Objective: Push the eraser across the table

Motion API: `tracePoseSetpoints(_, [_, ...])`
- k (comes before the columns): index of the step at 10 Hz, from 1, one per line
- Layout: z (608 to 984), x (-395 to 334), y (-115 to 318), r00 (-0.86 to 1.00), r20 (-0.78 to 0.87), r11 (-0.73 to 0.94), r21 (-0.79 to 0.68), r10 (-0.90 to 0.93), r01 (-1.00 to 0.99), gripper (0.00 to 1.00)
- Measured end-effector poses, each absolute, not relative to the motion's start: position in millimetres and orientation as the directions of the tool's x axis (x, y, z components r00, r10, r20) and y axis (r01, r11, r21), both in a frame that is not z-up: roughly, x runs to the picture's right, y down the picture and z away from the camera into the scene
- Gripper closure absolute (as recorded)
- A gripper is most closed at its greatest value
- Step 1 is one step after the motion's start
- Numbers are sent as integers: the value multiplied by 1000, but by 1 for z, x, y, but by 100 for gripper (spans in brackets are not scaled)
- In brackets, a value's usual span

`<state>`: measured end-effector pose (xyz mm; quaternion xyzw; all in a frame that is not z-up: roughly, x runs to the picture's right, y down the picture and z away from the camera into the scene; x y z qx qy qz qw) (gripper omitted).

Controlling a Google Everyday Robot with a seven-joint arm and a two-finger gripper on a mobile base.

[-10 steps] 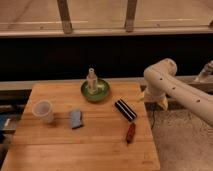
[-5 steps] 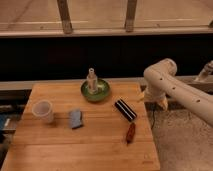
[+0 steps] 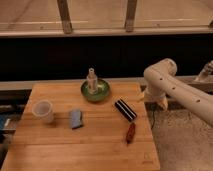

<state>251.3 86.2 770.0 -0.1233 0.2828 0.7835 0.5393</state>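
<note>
Pincer (image 3: 154,98): at the end of the single arm (image 3: 175,90), which enters from 3 o'clock; hangs just off the desk's right edge, near its far corner, above the floor and not above the planks. Touches nothing and holds nothing that can be made out; it is spread. Eraser (image 3: 125,110): black, white-edged, lying flat on the desk right of centre, at about 8 o'clock from the pincer and near it, but apart. Long axis runs 10 to 4 o'clock, so the long flank facing 1 o'clock is turned towards the pincer. Judgement: a push begun from the pincer's side would meet that broad flank and drive the eraser towards 7 or 8 o'clock, over bare planks. Brown stick (image 3: 130,132): at 5 o'clock from the eraser, near its lower end, not touching; possibly in the way of a downward push. Bowl (image 3: 95,91): green, at 10 o'clock from the eraser, with a pale bottle (image 3: 91,80) standing in it. Blue block (image 3: 76,118): well left of the eraser. Cup (image 3: 43,111): white, near the left edge. Desk (image 3: 90,150): light planks, carrying all the items listed.
</note>
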Motion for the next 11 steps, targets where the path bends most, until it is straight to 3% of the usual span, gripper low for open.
tracePoseSetpoints(1, [770,251,86,-388,-498,-258,310,775,-915,22])
tracePoseSetpoints(3, [770,251,86,-388,-498,-258,310,775,-915,36])
tracePoseSetpoints(7, [770,251,87,-388,-499,-258,310,775,-915,78])
tracePoseSetpoints(8, [770,251,86,-387,-499,-258,310,775,-915,83])
tracePoseSetpoints(9, [767,247,73,-310,-446,-187,299,840,-936,100])
tracePoseSetpoints(11, [779,236,47,-138,-347,-48,256,927,-966,100])
